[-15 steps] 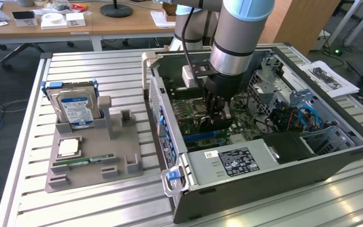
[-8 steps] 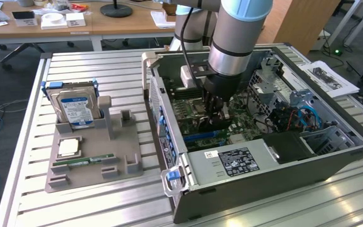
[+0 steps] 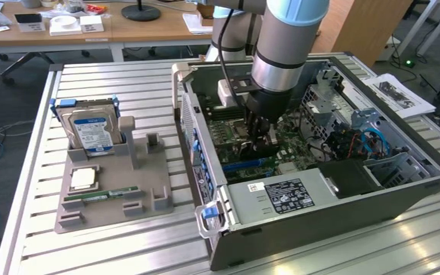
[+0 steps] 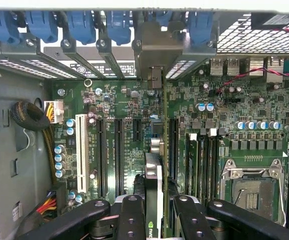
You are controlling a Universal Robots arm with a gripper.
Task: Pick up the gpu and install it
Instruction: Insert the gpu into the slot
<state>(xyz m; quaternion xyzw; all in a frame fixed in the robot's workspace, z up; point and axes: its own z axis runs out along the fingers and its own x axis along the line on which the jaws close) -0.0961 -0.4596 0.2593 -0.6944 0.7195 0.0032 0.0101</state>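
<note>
My gripper [image 3: 261, 130] reaches down into the open computer case [image 3: 204, 172], just above the motherboard [image 3: 235, 134]. In the wrist view the gpu [image 4: 153, 172] shows edge-on as a thin upright card, and my gripper [image 4: 154, 220] is shut on it, one black finger [image 4: 132, 215] on each side. The card runs along the line of the expansion slots [image 4: 118, 155] on the green motherboard [image 4: 219, 107]. Its silvery bracket [image 4: 153, 50] stands at the rear slot openings, among the blue latches [image 4: 118, 25]. Whether the card's edge sits in a slot I cannot tell.
A grey fixture [image 3: 113, 195] on the slatted table at the exterior view's left holds a hard drive [image 3: 91, 130], a processor [image 3: 84, 178] and a green RAM stick [image 3: 101, 196]. Inside the case are the power supply [image 3: 281, 197], cable bundles [image 4: 34, 120] and the processor socket [image 4: 249, 187].
</note>
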